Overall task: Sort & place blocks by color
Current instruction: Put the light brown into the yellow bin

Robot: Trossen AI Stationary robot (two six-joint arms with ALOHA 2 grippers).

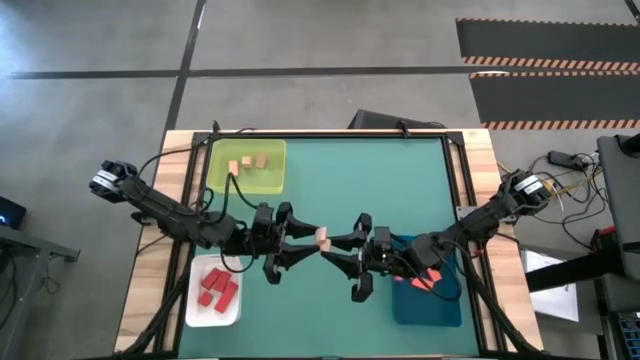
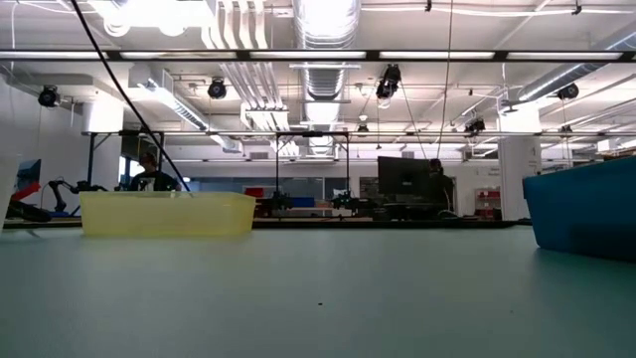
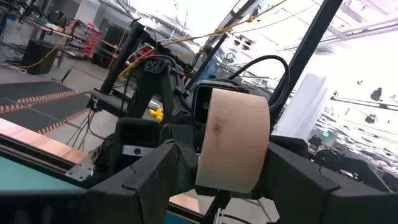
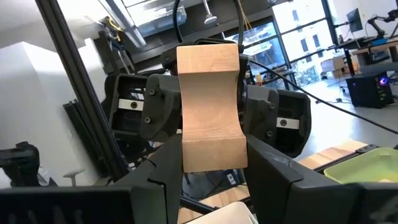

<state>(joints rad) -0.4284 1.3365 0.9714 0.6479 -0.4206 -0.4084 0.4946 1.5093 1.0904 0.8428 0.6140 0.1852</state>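
Observation:
A tan wooden block [image 1: 322, 237] hangs in mid-air over the middle of the green table, between my two grippers, which face each other. My right gripper [image 1: 341, 240] comes from the right and is shut on it; the block [image 4: 210, 106] stands up between its fingers. My left gripper [image 1: 303, 240] comes from the left and is open, with one finger on each side of the same block [image 3: 233, 140]; whether they touch it I cannot tell. Three tan blocks [image 1: 248, 162] lie in the yellow-green tray [image 1: 270, 180]. My right gripper pinches the tan block's lower part [image 4: 194, 155] between its two fingers, one on each side face. The fingers come about level from the table's right side, tipped slightly upward. The block is lifted clear of the table and stands upright above the fingers.
A white tray [image 1: 195, 300] at the near left holds red blocks [image 1: 217, 288]. A blue tray [image 1: 430, 305] at the near right holds orange blocks [image 1: 423, 280]. The low view shows the yellow-green tray [image 2: 164, 214] and the blue tray [image 2: 586, 204] on bare green table.

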